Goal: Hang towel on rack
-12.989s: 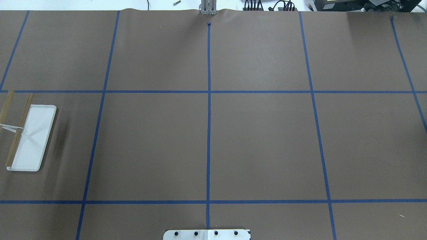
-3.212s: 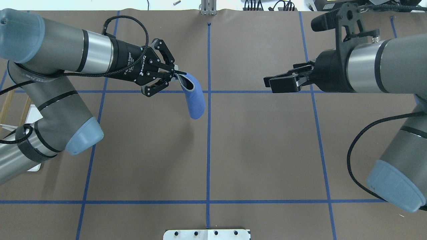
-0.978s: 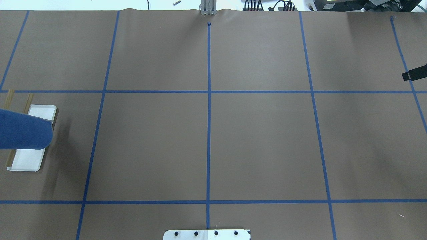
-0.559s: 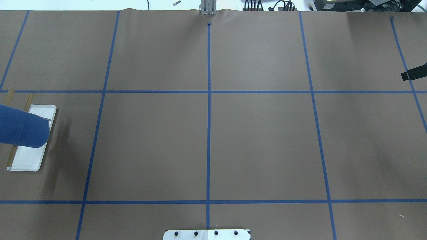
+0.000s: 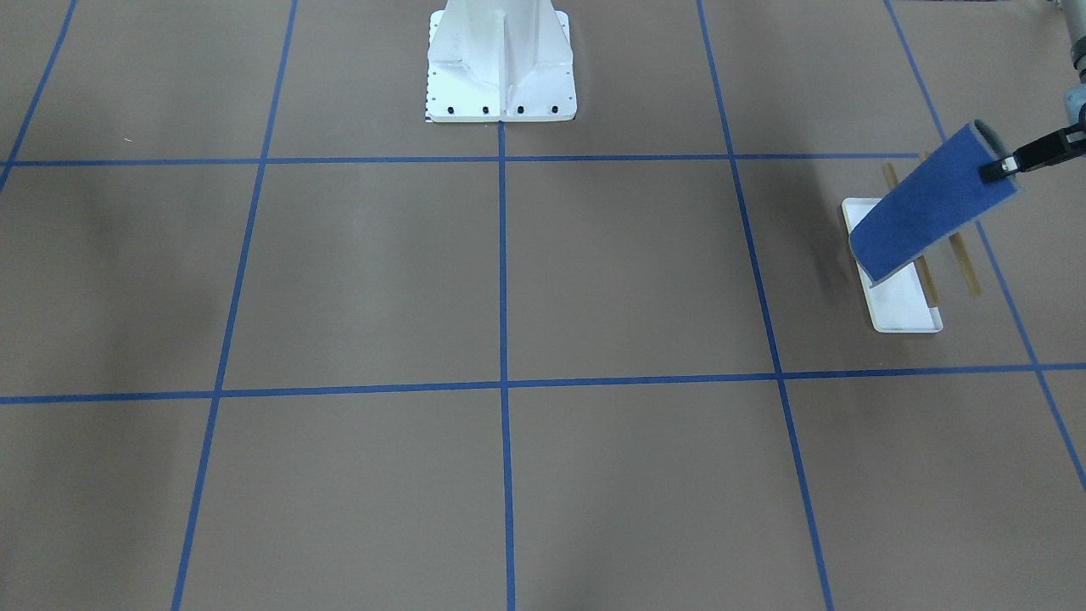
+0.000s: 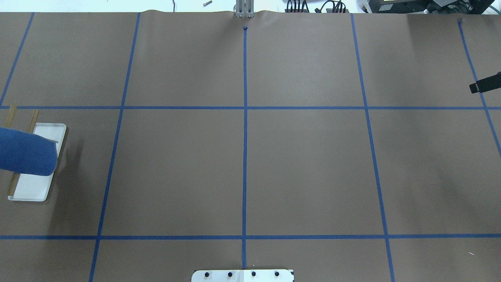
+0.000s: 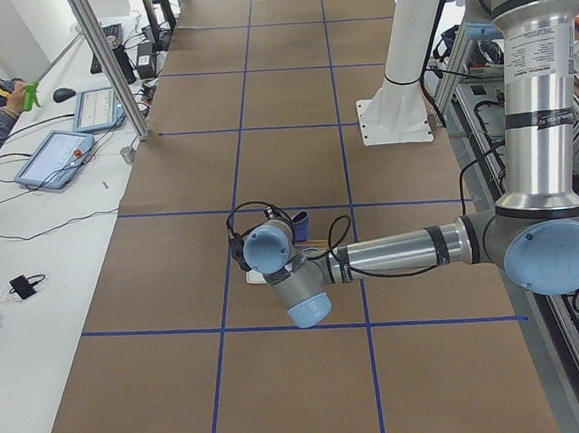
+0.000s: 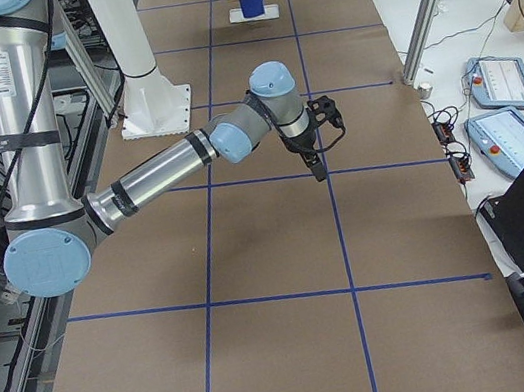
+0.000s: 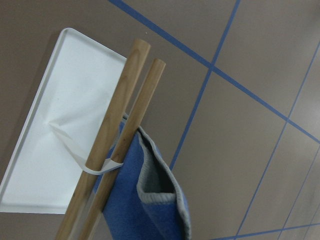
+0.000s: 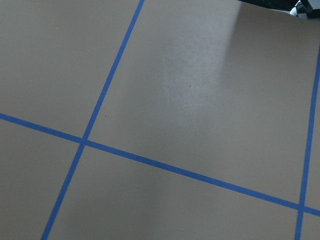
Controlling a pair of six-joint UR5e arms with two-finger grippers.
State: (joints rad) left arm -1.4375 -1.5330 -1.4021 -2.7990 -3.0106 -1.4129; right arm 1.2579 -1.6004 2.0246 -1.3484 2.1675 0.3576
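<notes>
Over the rack (image 5: pixel 904 316), the left gripper (image 5: pixel 994 169) pinches the towel (image 5: pixel 920 208) by its top edge (right gripper (image 8: pixel 318 168): cannot tell). Carry it across both bars (image 9: pixel 125 125), lower slowly, then release.

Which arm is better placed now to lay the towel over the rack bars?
Left: the left gripper holds the towel at the rack; the right gripper is far across the table.

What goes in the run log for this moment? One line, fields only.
step: hang towel | towel: held slanting above rack, not yet released | left gripper: shut on towel | right gripper: far from rack, empty, open/shut unclear
</notes>
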